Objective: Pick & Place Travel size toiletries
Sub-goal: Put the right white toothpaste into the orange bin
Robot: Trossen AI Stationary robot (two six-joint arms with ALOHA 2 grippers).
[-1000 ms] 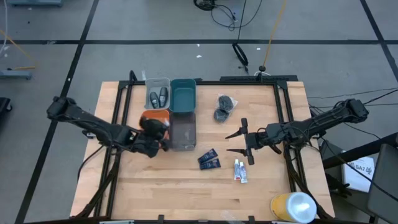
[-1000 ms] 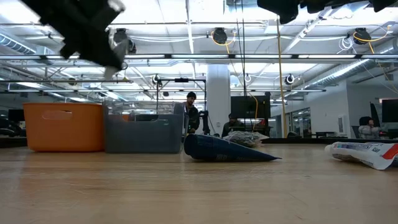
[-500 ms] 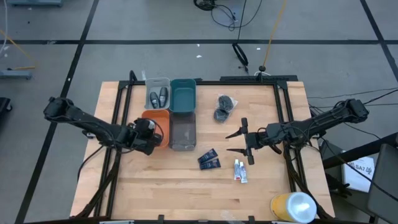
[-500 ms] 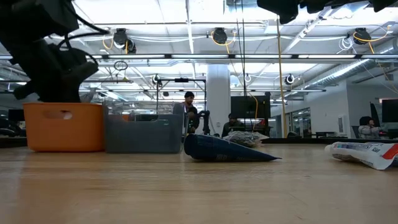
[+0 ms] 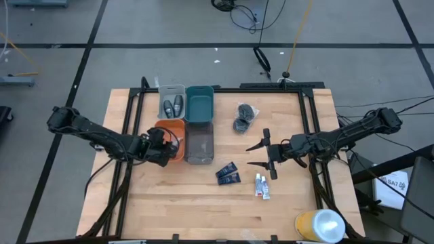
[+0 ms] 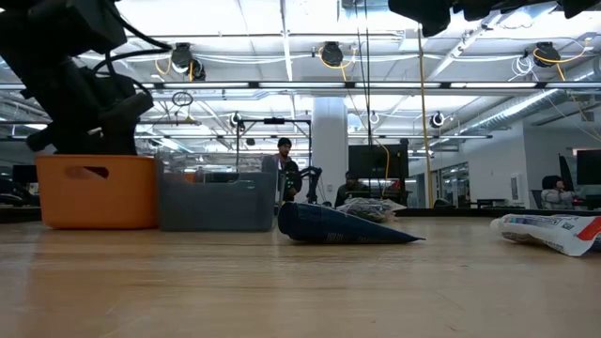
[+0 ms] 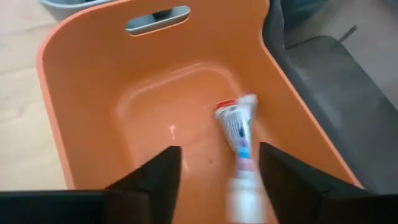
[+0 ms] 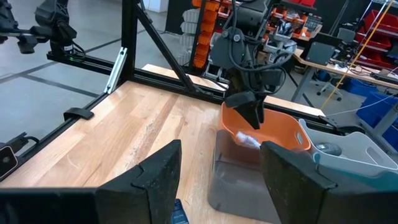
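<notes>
Over the orange bin [image 7: 74,93], left pincer [image 7: 214,180] open, 1 white tube [image 7: 239,134] inside, right pincer [image 5: 260,155] open.

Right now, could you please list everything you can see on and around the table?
Bottles: two, dark grey, in the grey bin at the back.
Teal bin: one, empty as far as can be seen, beside the grey bin.
Orange bin: one, in front of the grey bin.
Tube: one, white, in the orange bin.
Clear bin: one, beside the orange bin.
Puffs: two, dark grey, back middle of the table.
Packets: two, dark blue, centre front.
Tubes: two, white, right of the packets.
Yellow cylinder: one, white end, front right corner.
Left gripper: open, over the orange bin.
Right gripper: open, above the table, right of centre.
</notes>
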